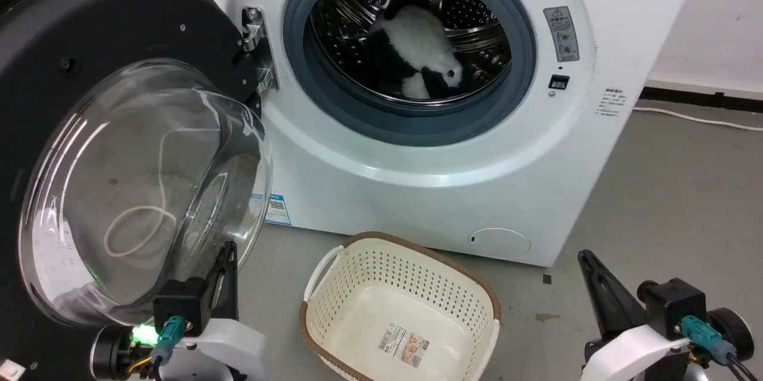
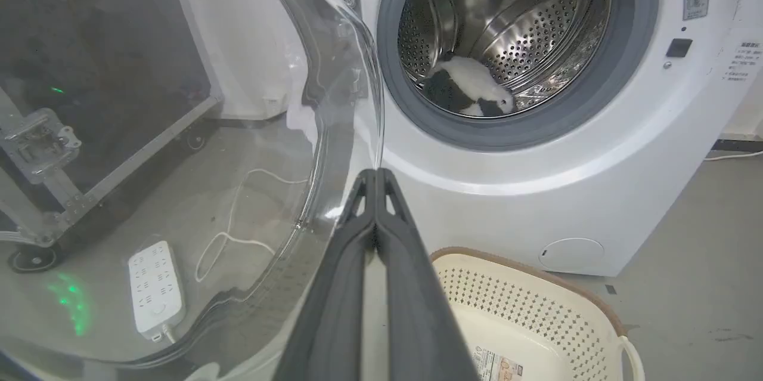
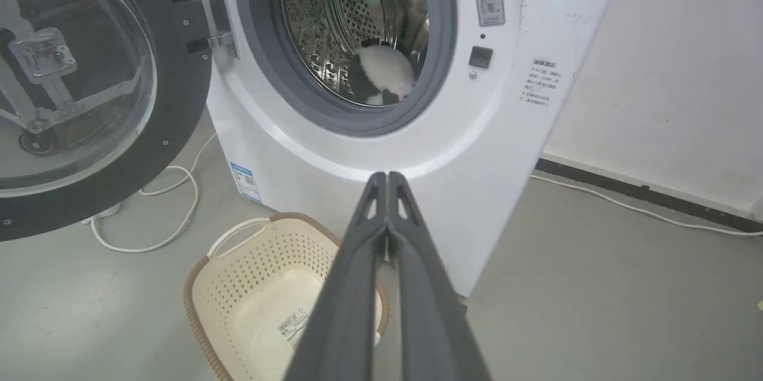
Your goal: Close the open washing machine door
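The washing machine door (image 1: pixel 89 29) stands swung wide open on the left, hanging from a metal hinge (image 1: pixel 259 47), its clear glass bowl (image 1: pixel 143 190) bulging toward me. The white washing machine (image 1: pixel 417 190) shows its steel drum with a black-and-white plush toy (image 1: pixel 417 47) inside. My left gripper (image 1: pixel 228 250) is shut and empty, its tips just at the lower right edge of the glass bowl (image 2: pixel 179 130), as the left wrist view shows (image 2: pixel 375 173). My right gripper (image 1: pixel 586 256) is shut and empty, low on the right, clear of the machine (image 3: pixel 417 160).
A cream perforated basket (image 1: pixel 399 309) sits empty on the floor in front of the machine, between my arms. A white power strip (image 2: pixel 154 285) and a looped cable (image 3: pixel 179 214) lie behind the door. Bare grey floor stretches to the right, up to the wall.
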### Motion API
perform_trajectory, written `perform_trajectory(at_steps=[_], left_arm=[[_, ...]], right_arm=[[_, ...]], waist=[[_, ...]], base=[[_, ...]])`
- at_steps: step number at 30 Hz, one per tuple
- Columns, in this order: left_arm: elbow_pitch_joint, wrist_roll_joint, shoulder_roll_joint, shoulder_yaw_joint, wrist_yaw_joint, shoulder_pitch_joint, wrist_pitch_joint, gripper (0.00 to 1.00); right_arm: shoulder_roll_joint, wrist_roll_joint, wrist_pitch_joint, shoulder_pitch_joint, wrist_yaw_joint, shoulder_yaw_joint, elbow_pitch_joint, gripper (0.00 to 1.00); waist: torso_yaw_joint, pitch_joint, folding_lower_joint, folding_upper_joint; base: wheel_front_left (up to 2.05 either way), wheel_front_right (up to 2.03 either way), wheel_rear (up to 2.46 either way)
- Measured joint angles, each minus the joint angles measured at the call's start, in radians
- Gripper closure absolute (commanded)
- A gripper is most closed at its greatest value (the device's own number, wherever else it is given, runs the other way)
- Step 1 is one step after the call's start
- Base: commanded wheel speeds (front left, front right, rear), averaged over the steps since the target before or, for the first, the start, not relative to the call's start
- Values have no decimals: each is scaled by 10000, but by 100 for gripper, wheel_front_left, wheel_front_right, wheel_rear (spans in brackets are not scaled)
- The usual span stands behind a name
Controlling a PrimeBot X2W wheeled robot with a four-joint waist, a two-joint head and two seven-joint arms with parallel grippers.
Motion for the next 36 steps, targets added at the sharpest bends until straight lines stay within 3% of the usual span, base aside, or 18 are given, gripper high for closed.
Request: perform_trajectory(at_steps=[36], left_arm=[[0, 0, 0, 0, 0, 0, 0, 100]], right_arm=[[0, 0, 0, 0, 0, 0, -2, 100]], waist=[[0, 0, 0, 0]], base=[[0, 0, 0]])
